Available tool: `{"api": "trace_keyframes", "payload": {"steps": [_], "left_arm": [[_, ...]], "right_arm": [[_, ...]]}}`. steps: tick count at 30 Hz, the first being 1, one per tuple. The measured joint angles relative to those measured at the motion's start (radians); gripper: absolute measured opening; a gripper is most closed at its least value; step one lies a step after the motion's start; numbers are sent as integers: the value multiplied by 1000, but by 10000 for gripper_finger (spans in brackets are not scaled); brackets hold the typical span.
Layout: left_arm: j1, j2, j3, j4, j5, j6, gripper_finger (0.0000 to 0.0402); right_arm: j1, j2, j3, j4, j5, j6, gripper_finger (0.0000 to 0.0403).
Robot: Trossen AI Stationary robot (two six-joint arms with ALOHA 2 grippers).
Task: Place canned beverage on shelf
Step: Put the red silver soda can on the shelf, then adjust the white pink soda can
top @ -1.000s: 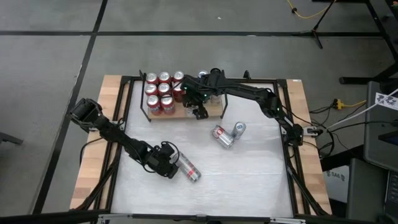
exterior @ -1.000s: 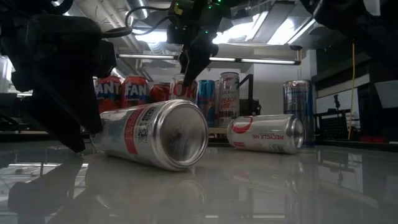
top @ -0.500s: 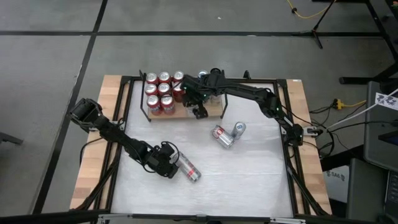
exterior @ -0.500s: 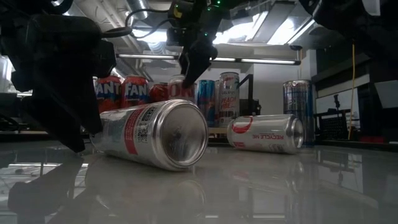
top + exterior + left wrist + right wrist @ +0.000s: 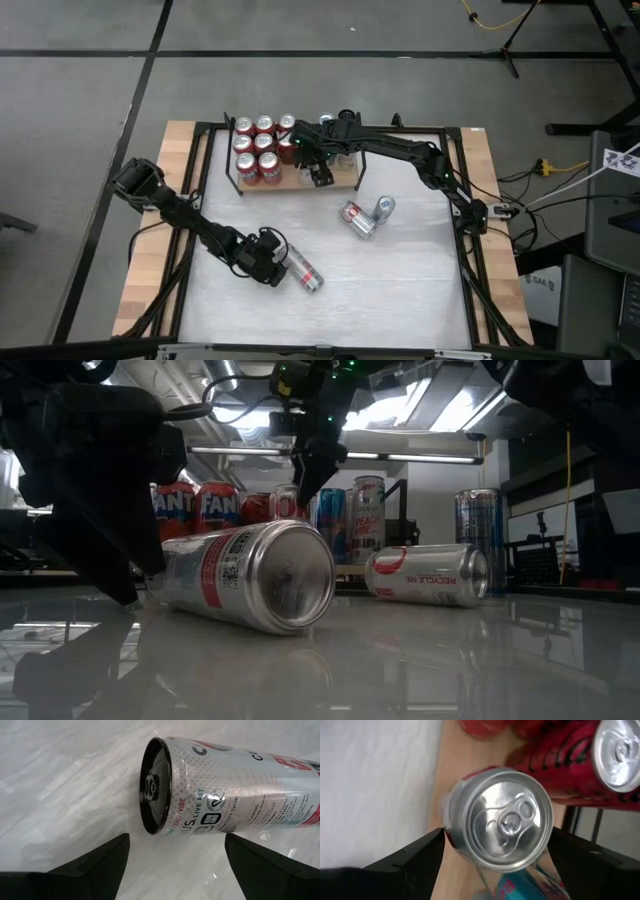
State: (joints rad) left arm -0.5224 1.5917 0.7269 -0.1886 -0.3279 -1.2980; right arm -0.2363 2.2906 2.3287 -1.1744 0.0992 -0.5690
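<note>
A silver-and-red can (image 5: 225,790) lies on its side on the white tabletop (image 5: 400,280). My left gripper (image 5: 175,850) stands open just short of its dark top end, also seen in the high view (image 5: 270,262). My right gripper (image 5: 495,840) hovers open over the wooden shelf (image 5: 455,770), one finger on either side of the silver top of a red can (image 5: 502,822). That can stands upright on the board's near edge. I cannot tell whether the fingers touch it. Several red cans (image 5: 260,145) stand on the shelf's left part.
One can (image 5: 356,219) lies on the table near the shelf, and a tall one (image 5: 384,207) stands upright beside it. A blue can (image 5: 332,525) and a pale one (image 5: 367,520) stand on the shelf. Black frame rails (image 5: 465,200) edge the table.
My right gripper has tipped a little over the shelf. Its fingertips have swung slightly toward the far edge, and the can beneath has stayed standing. My left gripper and the lying can have kept still.
</note>
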Motion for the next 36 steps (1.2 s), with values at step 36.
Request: {"api": "trace_keyframes", "payload": {"steps": [36], "left_arm": [[0, 0, 0, 3, -1, 0, 321]], "right_arm": [[140, -38, 3, -142, 207, -47, 337]]}}
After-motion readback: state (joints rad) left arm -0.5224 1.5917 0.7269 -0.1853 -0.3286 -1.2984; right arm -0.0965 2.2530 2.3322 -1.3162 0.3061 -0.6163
